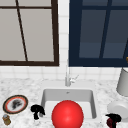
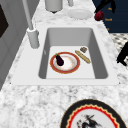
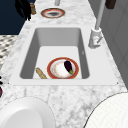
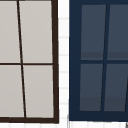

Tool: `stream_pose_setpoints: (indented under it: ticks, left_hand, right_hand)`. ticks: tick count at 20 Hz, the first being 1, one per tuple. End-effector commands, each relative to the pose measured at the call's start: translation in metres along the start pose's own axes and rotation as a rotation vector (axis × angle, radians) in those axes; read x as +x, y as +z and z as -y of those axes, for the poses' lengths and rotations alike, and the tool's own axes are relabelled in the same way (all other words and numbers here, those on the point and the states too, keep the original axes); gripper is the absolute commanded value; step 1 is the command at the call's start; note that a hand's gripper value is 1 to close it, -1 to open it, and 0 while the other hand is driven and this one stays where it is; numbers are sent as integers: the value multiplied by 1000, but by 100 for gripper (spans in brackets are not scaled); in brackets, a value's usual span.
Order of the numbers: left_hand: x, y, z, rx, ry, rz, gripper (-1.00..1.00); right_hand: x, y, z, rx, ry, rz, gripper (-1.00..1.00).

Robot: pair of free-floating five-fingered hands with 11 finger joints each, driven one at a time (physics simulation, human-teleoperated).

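My right robot hand [image 1: 113, 118] hangs over the front right corner of the marble table [image 1: 22, 83], fingers curled down around a dark red round fruit [image 1: 110, 122]; the left side view shows the same fruit [image 2: 99, 15] under that robot hand [image 2: 106, 4], just beside the plain white plate [image 2: 80, 14]. I cannot tell what kind of fruit it is. My left robot hand [image 1: 37, 110] hovers at the sink's [image 1: 45, 96] front left corner, fingers drooping and loosely bent, gripping nothing, near the patterned plate [image 1: 15, 104] and a small brown jar [image 1: 6, 119]. A big red ball [image 1: 67, 115] hides the basin floor in the front view. From the side, a red-rimmed plate [image 2: 65, 63] lies in the basin with an eggplant [image 2: 59, 60] on it, a breadstick-like piece [image 2: 82, 56] beside it. The grey pot [image 1: 123, 82] is cut off at the right edge.
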Motion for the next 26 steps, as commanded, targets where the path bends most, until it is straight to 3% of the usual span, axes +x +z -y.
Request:
stream_pose_setpoints:
  ticks: [1, 9, 11, 17, 18, 19, 21, 26]
  left_hand:
    - [0, 0, 0, 0, 0, 0, 0]
    - [0, 0, 0, 0, 0, 0, 0]
    - [0, 0, 0, 0, 0, 0, 0]
    - [0, 0, 0, 0, 0, 0, 0]
    - [0, 0, 0, 0, 0, 0, 0]
    - [0, 0, 0, 0, 0, 0, 0]
    - [0, 0, 0, 0, 0, 0, 0]
    - [0, 0, 0, 0, 0, 0, 0]
  right_hand:
    - [-12, -28, -9, 20, 32, 44, -100]
    - [-38, -87, -29, 32, 27, 81, -100]
    - [-42, -104, -28, -5, 34, 94, -100]
    - [-41, -124, -10, 177, -16, 119, -100]
    - [-25, -120, -13, 199, -8, 98, 100]
    - [-20, -117, -10, 187, 30, 93, 100]
    - [-16, -114, 1, 229, 11, 92, 100]
    - [-5, -121, 16, 120, -18, 23, 100]
